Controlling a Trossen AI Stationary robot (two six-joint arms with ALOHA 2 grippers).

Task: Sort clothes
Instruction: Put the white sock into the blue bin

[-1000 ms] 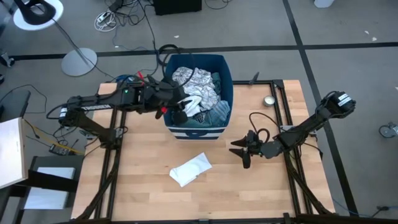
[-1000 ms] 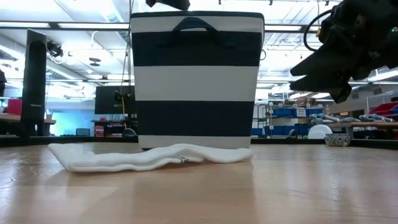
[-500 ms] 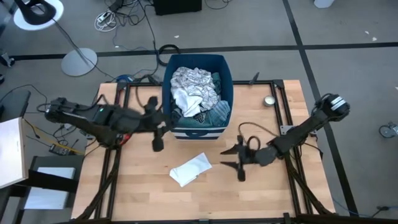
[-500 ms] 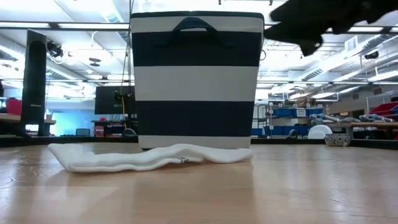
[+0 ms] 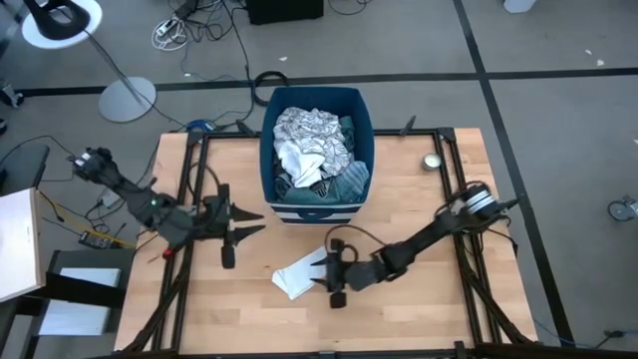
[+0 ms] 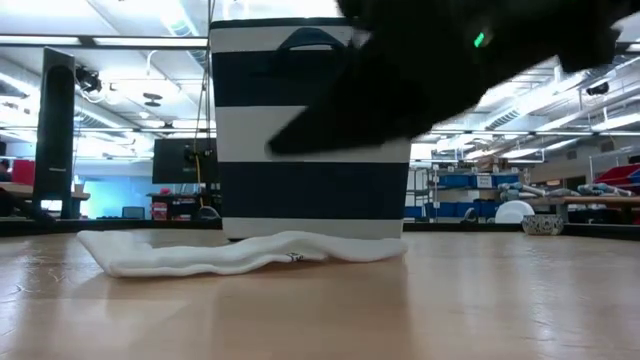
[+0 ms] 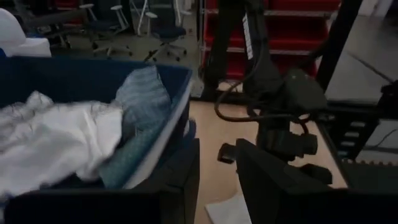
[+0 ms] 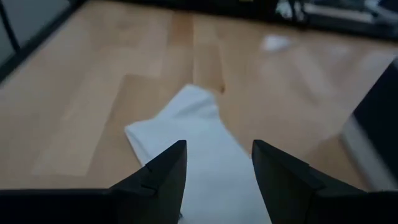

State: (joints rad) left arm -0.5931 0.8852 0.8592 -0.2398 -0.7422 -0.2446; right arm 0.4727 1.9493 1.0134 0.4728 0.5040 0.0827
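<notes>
Here the bin (image 5: 365, 135) holds heaped clothes (image 5: 314, 150), while both grippers, left (image 5: 245, 221) and right (image 5: 321, 271), gape empty.

The table (image 5: 409, 214) is evenly lit from overhead, and only soft, short shadows are cast. In the low view, glare is thrown by ceiling light strips at 12 o'clock, and the right gripper (image 6: 400, 90) is smeared into a dark blur from 11 to 3 o'clock. The left wrist view is dim and softly focused. In the right wrist view, the white cloth (image 8: 205, 155) is rendered blurred, without detail.
</notes>
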